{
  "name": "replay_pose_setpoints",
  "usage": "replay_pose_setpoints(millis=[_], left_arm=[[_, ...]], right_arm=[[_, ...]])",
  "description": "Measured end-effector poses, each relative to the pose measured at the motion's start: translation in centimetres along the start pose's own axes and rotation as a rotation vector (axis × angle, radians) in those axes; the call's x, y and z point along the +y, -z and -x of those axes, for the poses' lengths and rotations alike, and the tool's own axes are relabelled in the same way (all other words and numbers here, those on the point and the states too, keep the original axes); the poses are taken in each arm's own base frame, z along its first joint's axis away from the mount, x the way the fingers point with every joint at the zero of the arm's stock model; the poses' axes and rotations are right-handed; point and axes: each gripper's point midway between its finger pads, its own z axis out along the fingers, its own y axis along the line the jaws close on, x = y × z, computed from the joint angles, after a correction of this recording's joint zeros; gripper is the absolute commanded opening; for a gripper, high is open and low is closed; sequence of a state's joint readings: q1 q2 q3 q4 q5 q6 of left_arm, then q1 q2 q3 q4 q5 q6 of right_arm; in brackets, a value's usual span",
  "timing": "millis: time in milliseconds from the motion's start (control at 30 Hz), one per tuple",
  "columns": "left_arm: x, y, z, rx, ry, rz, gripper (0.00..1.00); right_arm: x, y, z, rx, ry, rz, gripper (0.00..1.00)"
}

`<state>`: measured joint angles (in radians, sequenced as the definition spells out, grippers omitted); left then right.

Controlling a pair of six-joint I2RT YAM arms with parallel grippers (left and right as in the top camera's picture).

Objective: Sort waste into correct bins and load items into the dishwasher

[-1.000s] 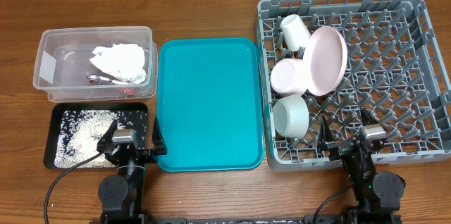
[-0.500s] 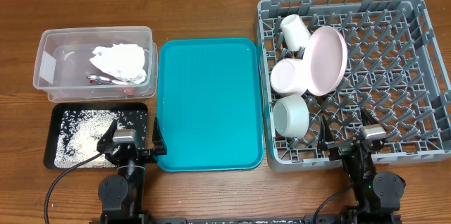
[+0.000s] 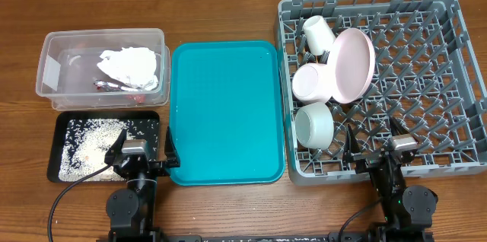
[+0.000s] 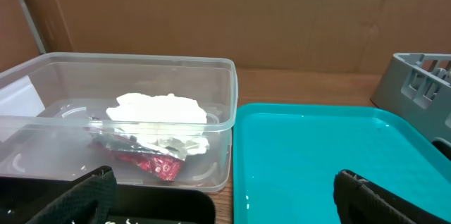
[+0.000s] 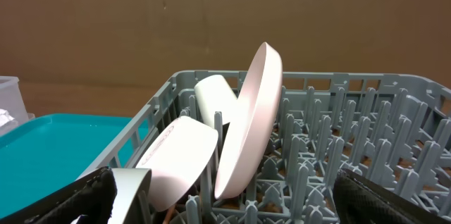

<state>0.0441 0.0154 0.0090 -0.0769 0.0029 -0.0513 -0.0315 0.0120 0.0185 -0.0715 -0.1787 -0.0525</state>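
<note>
Nothing has shifted in the past second: napkin (image 3: 129, 67) and wrapper (image 4: 158, 166) in the clear tub (image 3: 49, 44), rice (image 3: 91, 139) in the black tray (image 3: 57, 173), plate (image 3: 351, 63), cup (image 3: 317, 33) and bowls (image 3: 314, 125) in the rack (image 3: 456, 82) — left gripper (image 4: 225, 196) and right gripper (image 5: 229, 192) spread wide, empty — work apparently complete.

left hand (image 3: 143, 151), right hand (image 3: 374, 144) spread wide

No writing, brand, number or sign can be read in any view. The white patch (image 4: 17, 98) on the clear tub (image 4: 141, 59), at the left of the frame, looks blank. The red wrapper (image 4: 158, 166) is too crumpled to show lettering.
</note>
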Motion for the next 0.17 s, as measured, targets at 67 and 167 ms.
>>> replay_pose_setpoints(millis=[67,167], left_arm=[[0.0,0.0,0.0,0.0,0.0,0.0,1.0],[0.0,0.0,0.0,0.0,0.0,0.0,1.0]], right_arm=[[0.01,0.0,0.01,0.0,0.0,0.0,1.0],[0.01,0.0,0.01,0.0,0.0,0.0,1.0]])
